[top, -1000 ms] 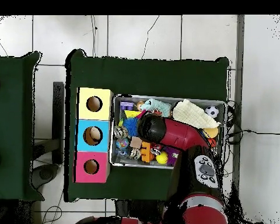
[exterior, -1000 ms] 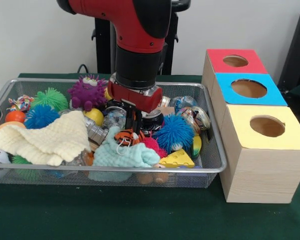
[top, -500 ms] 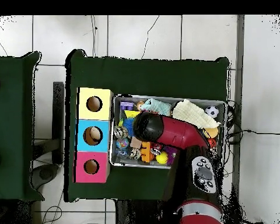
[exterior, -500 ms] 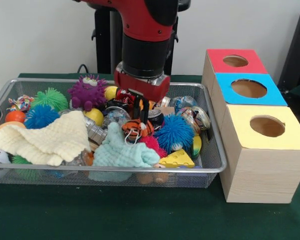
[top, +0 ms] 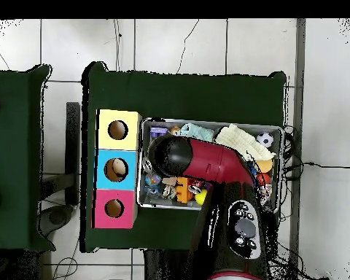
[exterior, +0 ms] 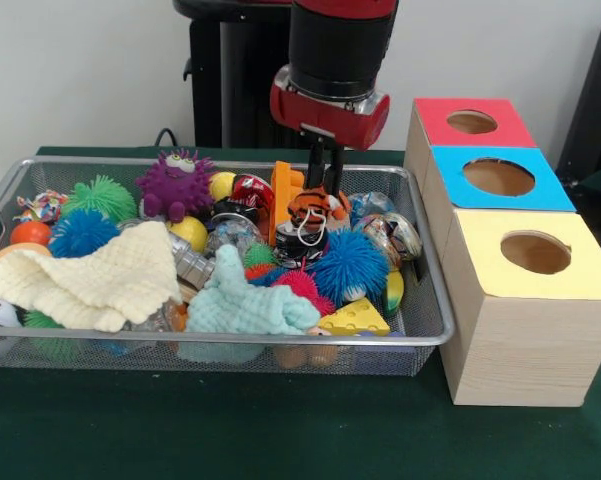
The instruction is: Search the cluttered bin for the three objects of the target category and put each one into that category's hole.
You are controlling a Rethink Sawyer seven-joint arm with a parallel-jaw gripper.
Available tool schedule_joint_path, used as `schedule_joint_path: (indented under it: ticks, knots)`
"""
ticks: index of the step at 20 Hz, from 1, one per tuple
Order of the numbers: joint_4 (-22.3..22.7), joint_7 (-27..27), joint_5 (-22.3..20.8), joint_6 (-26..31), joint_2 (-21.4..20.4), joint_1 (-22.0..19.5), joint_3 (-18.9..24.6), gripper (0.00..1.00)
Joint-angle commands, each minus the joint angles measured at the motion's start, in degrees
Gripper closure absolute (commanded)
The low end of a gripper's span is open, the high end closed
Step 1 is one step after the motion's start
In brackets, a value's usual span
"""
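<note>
The wire mesh bin (exterior: 80, 161) is full of mixed toys; it also shows in the overhead view (top: 207, 124). My gripper (exterior: 325, 196) hangs over the right half of the bin, raised above the clutter. It is shut on a small orange and black striped tiger toy (exterior: 313, 209) with a white loop dangling below it. Three wooden boxes stand right of the bin, each with a round hole: red top (exterior: 450, 135), blue top (exterior: 455, 185), yellow top (exterior: 480, 275). In the overhead view the arm (top: 200, 162) hides the gripper.
In the bin lie a cream cloth (exterior: 90, 280), a mint cloth (exterior: 242, 308), a purple monster (exterior: 175, 183), spiky balls (exterior: 350, 266), a cheese wedge (exterior: 355, 318), an orange block (exterior: 283, 195) and shiny balls (exterior: 390, 235). The boxes show at the overhead left (top: 105, 169).
The gripper has risen out of the clutter and moved toward the boxes, carrying the tiger toy up with it. The orange block now shows behind it.
</note>
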Motion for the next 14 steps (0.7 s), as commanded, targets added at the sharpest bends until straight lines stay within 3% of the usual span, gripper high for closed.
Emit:
schedule_joint_path:
  ticks: [1,14]
  knots:
    - [0.46,3.77,0.34,2.64,-0.68,-1.06,3.27,1.00]
    - [4.57,7.11,1.42,4.63,-5.00,1.48,1.82,1.00]
